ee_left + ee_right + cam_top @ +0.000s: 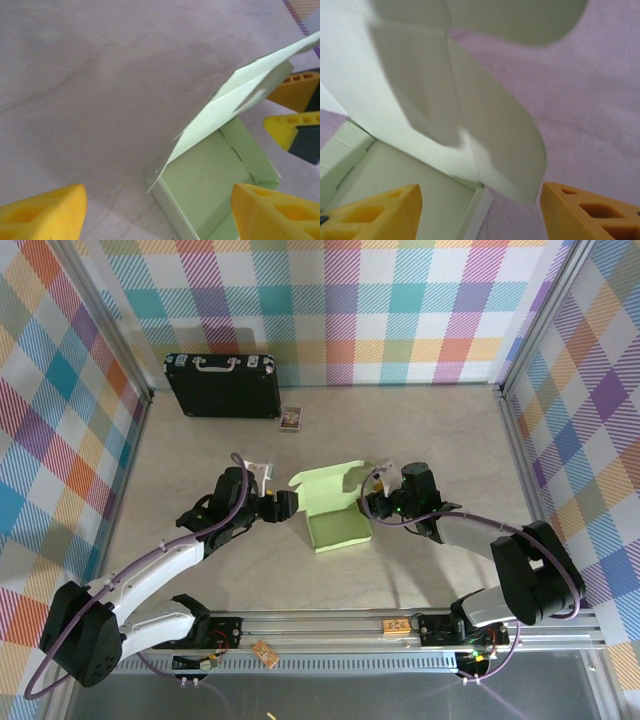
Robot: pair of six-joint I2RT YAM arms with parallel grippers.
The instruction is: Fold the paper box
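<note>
The box (pixel 338 515) is sat about mid-counter (pixel 430 440). Its tray part is walled up and open on top. The lid is raised off the far edge and tilted back away from the tray, and rounded tabs can be seen on it.

The left hand (pixel 290 503) is held just left of the box, level with the lid's left corner. Its fingers are spread apart and nothing is clamped. In the left wrist view a corner of the box (pixel 210 175) is seen ahead of the left hand (pixel 159 200), with the lid slanting up from it. Whether anything is touched there can't be told.

The right hand (pixel 372 503) is held just right of the box, close by the lid's tab. It's spread open too, with no grip made. In the right wrist view the lid and a rounded tab of the box (pixel 490 135) are seen hanging right in front of the right hand (pixel 480 200), and a tray wall is seen low between the fingers.

Well behind the box, off to the left, a black case (pixel 222 385) is stood. A small card (pixel 291 419) is laid on the counter behind the box too, a bit nearer to it.
</note>
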